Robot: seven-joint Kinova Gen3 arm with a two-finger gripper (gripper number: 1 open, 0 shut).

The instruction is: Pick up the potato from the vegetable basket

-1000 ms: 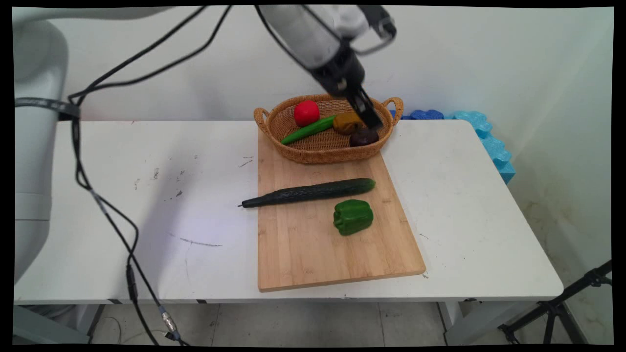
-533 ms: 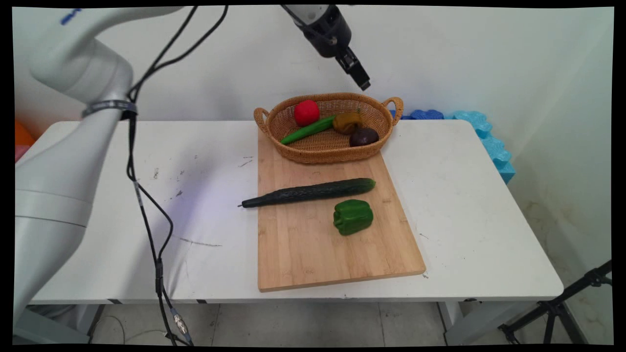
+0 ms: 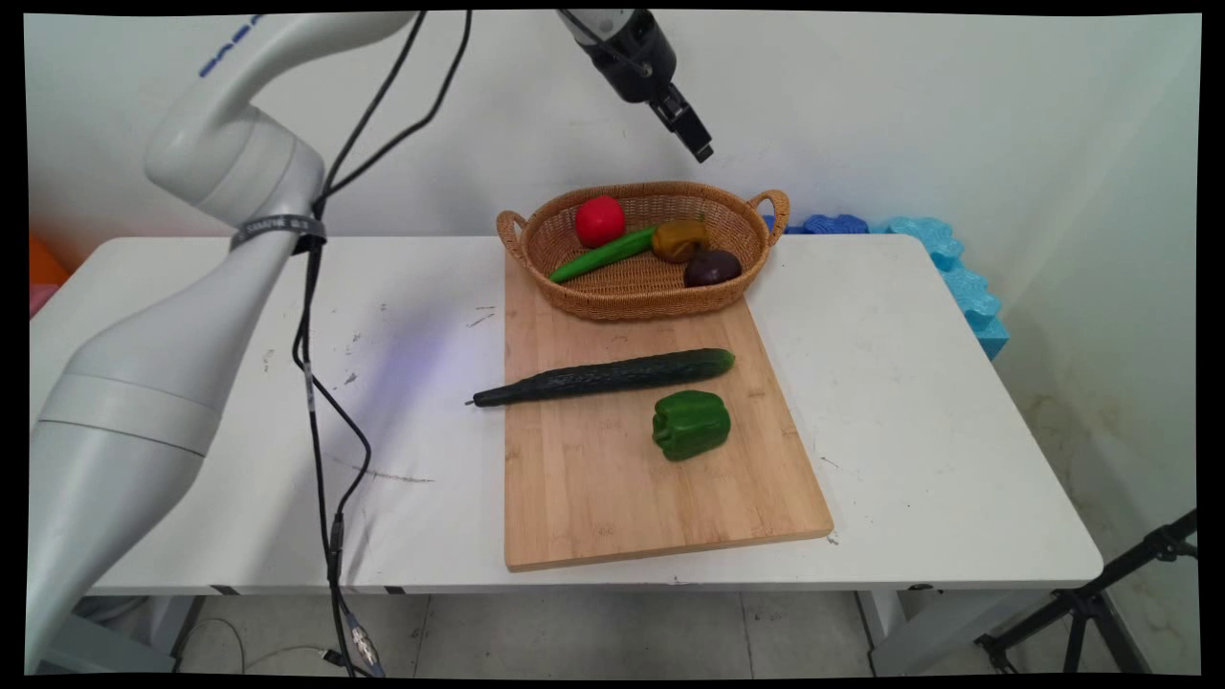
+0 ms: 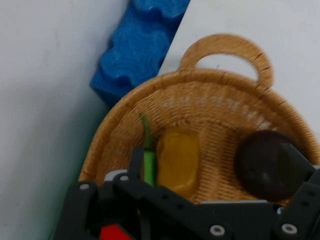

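Note:
My gripper (image 3: 701, 149) hangs open and empty high above the right half of a wicker basket (image 3: 612, 299). Inside the basket lie a red tomato (image 3: 599, 221), a long green pepper (image 3: 603, 255), a yellow-brown vegetable (image 3: 679, 239) and a dark purple one (image 3: 711, 268). The hand view looks down into that end of the basket (image 4: 225, 46). There the yellow-brown vegetable (image 4: 178, 161) and the dark purple one (image 4: 262, 165) lie between my spread fingers (image 4: 136, 161), with the green pepper's stem (image 4: 148, 150) beside them.
The basket stands on the far end of a wooden cutting board (image 3: 651, 502). A dark cucumber (image 3: 603, 376) and a green bell pepper (image 3: 691, 424) lie on the board. Blue foam (image 3: 957, 277) sits behind the table's right corner. Black cables (image 3: 316, 402) hang at the left.
The gripper has moved across at about the same height, to high above the basket. Nothing in the basket or on the board has shifted.

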